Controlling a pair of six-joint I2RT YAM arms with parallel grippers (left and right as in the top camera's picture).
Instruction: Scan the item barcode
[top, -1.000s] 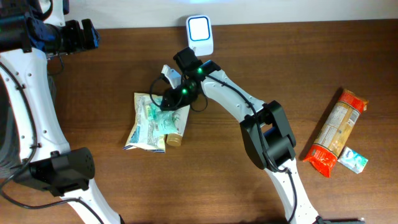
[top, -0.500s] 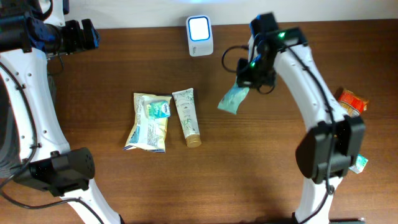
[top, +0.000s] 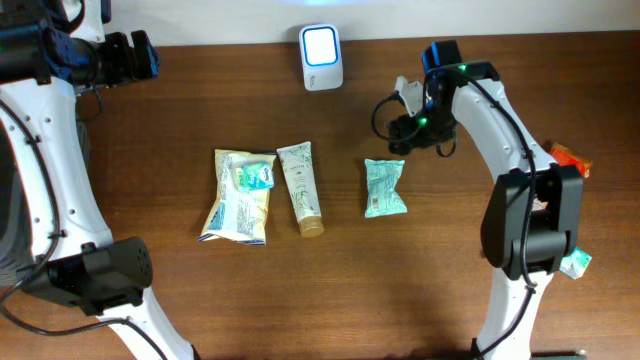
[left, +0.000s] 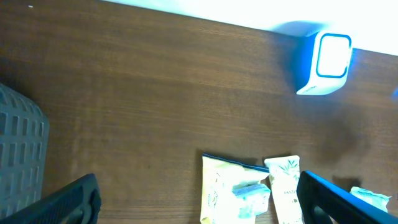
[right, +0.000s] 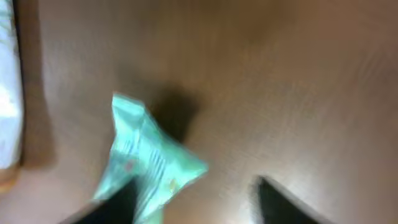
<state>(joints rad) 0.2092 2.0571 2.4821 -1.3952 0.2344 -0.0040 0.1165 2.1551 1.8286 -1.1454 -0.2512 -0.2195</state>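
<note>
A: Teal packet (top: 384, 187), position?
B: Flat on the table (top: 200, 300), touching nothing. Long axis runs about 12 to 6 in the overhead view. The scanner (top: 321, 58) sits at its 11 o'clock, well apart.
A: Jaws?
B: Right gripper (top: 398, 128) hovers near, with the packet at its 6 o'clock. Fingers are apart and hold nothing. Left gripper (top: 143, 55) is spread wide and empty, far off at 10 o'clock. The right arm is clearly nearer.
A: Containers?
B: A grey slatted thing (left: 18, 155) shows at the left wrist view's edge, possibly a bin, contents unseen. A pouch (top: 240, 195) and a tube (top: 302, 187) lie loose at the packet's 9 o'clock.
</note>
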